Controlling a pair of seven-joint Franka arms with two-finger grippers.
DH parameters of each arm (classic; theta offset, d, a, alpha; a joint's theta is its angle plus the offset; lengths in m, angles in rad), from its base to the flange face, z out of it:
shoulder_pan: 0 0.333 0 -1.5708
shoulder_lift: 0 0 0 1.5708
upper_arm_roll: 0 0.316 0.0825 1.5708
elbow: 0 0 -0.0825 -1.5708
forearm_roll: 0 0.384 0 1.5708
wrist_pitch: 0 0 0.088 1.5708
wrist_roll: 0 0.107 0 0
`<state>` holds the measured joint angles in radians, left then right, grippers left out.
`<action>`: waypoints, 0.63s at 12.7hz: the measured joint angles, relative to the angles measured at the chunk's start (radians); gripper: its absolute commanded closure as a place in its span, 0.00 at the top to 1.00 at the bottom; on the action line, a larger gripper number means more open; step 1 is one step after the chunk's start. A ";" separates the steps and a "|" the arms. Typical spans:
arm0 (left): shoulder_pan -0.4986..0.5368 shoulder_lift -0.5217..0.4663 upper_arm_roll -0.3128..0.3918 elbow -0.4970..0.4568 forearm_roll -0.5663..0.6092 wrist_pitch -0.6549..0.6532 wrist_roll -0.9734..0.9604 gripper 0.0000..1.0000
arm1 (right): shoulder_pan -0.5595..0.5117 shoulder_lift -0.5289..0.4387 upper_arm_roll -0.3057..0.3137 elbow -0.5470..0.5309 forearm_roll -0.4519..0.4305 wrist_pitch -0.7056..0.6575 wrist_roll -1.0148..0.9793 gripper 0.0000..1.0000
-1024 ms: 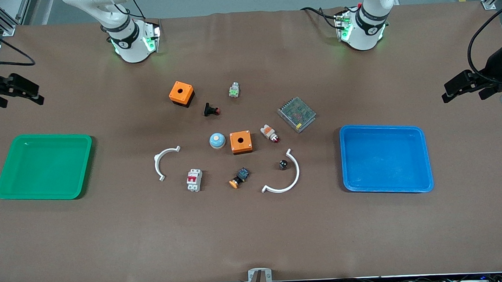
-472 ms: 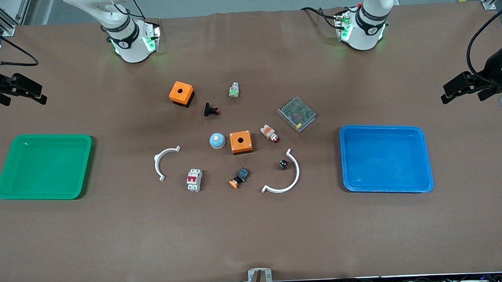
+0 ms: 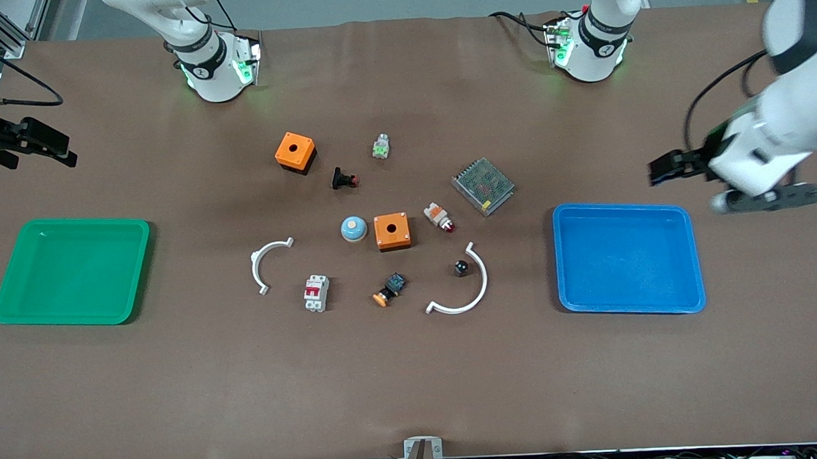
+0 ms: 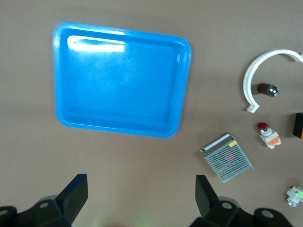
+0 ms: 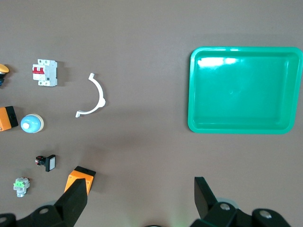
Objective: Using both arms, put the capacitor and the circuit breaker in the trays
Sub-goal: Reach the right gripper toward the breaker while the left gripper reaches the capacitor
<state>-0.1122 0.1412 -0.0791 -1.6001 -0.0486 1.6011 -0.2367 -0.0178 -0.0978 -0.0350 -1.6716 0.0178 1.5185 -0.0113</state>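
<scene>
The capacitor [image 3: 460, 267] is a tiny black cylinder standing inside a white arc [image 3: 467, 289]; it also shows in the left wrist view [image 4: 268, 89]. The circuit breaker [image 3: 316, 292], a white block with red levers, lies beside a smaller white arc [image 3: 264, 263] and shows in the right wrist view [image 5: 45, 73]. My left gripper [image 3: 664, 168] is open and empty over bare table next to the blue tray [image 3: 627, 258]; its own view shows it wide open [image 4: 142, 191]. My right gripper [image 3: 39, 145] is open and empty [image 5: 142, 191] over bare table above the green tray [image 3: 72, 272].
Between the trays lie two orange boxes [image 3: 295, 152] [image 3: 391, 231], a blue dome [image 3: 354, 228], a metal mesh unit [image 3: 483, 185], a black push-button with red tip [image 3: 343, 179], a white-orange part [image 3: 439, 216], an orange-capped button [image 3: 389, 289] and a small green-lit part [image 3: 380, 147].
The left arm has swung in from the table's end, and its gripper now hangs next to the blue tray's corner. The right gripper has barely shifted. The parts have not moved.
</scene>
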 measured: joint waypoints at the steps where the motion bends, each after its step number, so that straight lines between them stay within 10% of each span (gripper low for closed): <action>1: -0.034 0.034 -0.012 0.000 -0.007 0.025 -0.040 1.00 | -0.004 0.004 -0.001 0.000 0.000 -0.002 0.000 1.00; 8: -0.240 0.303 -0.020 0.013 -0.089 0.336 -0.263 1.00 | 0.007 0.201 0.016 0.000 0.024 0.128 0.010 1.00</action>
<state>-0.3524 0.4443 -0.0991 -1.5867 -0.1381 1.9374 -0.4998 -0.0111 0.1031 -0.0185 -1.6714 0.0418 1.6469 -0.0011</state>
